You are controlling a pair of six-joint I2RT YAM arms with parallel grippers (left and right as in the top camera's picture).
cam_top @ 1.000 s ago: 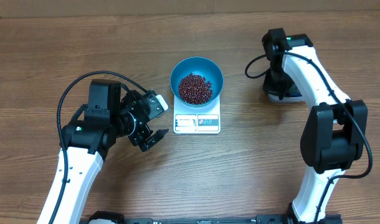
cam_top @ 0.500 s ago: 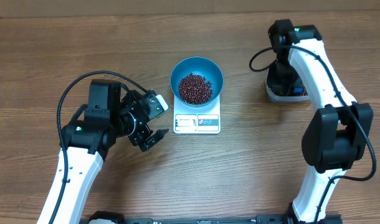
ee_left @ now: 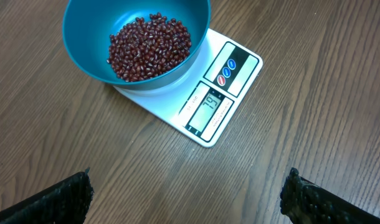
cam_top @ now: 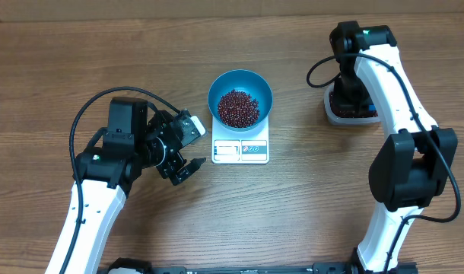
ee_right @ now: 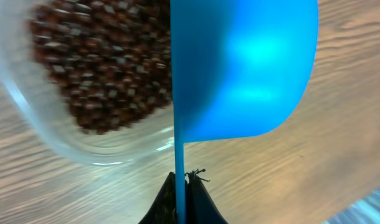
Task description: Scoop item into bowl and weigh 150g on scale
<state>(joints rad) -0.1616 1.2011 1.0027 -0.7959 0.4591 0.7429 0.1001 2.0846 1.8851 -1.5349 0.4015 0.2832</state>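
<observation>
Step in hand, as I judge it: fetching more beans. The right gripper [ee_right: 180,202] has its jaws clenched on the thin handle of the blue plastic scoop [ee_right: 246,68], held edge-on over the rim of the clear plastic tub [ee_right: 28,118] at the right of the wooden desk [cam_top: 293,221]. To do it well, turn the scoop's hollow down into the tub's stock, take a modest load rather than a heaped one, level it before lifting, then carry it flat across to the bowl and tip slowly while watching the readout, so the target is not overshot. Whether the scoop is loaded now I cannot tell, since only its outer shell shows. The left gripper [cam_top: 185,169] hangs with jaws released, holding nothing, near the scale's left side and clear of it; best kept off the platform. The small dark red-brown beans [ee_left: 149,46] are glossy, tiny and oval, lying in a loose shallow mound in the round teal-blue bowl [ee_left: 84,37]. The bowl sits on the small white rectangular digital scale [ee_left: 221,93] at desk centre. Display digits are lit but not surely legible.
</observation>
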